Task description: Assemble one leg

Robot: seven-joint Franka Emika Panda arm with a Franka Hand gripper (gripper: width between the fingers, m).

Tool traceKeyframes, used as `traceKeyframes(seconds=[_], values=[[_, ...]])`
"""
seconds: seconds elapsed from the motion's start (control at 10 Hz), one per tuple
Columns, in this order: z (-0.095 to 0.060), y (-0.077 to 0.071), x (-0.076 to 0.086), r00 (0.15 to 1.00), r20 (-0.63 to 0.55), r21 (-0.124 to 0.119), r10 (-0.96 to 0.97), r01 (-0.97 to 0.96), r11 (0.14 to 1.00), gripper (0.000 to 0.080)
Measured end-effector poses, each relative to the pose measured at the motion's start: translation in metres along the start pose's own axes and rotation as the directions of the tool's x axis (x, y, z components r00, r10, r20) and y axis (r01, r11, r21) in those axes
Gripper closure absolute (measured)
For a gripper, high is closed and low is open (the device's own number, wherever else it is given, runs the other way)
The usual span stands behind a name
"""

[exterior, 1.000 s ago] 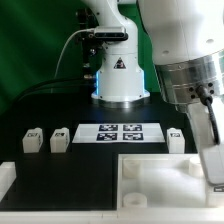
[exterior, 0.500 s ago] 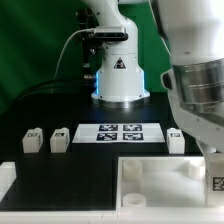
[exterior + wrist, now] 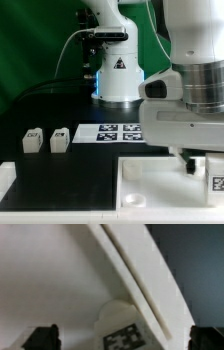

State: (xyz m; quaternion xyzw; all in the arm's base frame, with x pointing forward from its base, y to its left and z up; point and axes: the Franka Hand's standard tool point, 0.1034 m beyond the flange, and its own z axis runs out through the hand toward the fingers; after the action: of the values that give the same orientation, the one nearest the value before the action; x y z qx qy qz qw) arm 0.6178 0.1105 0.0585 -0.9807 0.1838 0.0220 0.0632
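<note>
A black table (image 3: 60,170) lay in front of a green backdrop, with the white base of the arm (image 3: 118,75) standing at the back and a dark cable looping down beside it. In the exterior view the marker board (image 3: 112,132) lay flat on the table below that base, its right end hidden behind the arm's wrist. Toward the exterior view's left of the board, two legs stood well apart from the work: one leg (image 3: 33,140) and, just beside it, a second leg (image 3: 60,139), both lying flat on the table and untouched. Along the near edge lay the large white panel (image 3: 140,180) with a round recess showing in its corner. The bulky wrist filled the exterior view's right side, and the gripper (image 3: 197,160) hung low over the panel. In the wrist view the two dark fingertips (image 3: 42,336) stood far apart with the panel's white surface and a long raised edge (image 3: 140,286) between them. A small black-and-white tag (image 3: 124,336) sat on a rounded white part between the fingers, though what it belonged to could not be told.
</note>
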Motion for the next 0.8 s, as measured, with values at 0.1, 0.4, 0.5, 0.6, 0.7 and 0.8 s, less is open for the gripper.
traceKeyframes(seconds=[0.1, 0.4, 0.5, 0.6, 0.7, 0.8], values=[[-0.0007, 0.0042, 0.0028, 0.981, -0.008, -0.03, -0.191, 0.191, 0.981, 0.015], [-0.0001, 0.004, 0.002, 0.936, -0.002, -0.065, -0.353, 0.352, 0.934, 0.0162], [0.0, 0.0041, 0.002, 0.947, -0.004, -0.063, -0.322, 0.321, 0.945, 0.0162], [0.0001, 0.0035, 0.0016, 0.971, -0.009, -0.062, -0.237, 0.236, 0.97, 0.0337], [0.0003, 0.0035, 0.0013, 0.986, -0.013, -0.062, -0.164, 0.163, 0.985, 0.0518], [0.0005, 0.0028, 0.0009, 0.998, -0.018, -0.057, -0.057, 0.056, 0.997, 0.0518]])
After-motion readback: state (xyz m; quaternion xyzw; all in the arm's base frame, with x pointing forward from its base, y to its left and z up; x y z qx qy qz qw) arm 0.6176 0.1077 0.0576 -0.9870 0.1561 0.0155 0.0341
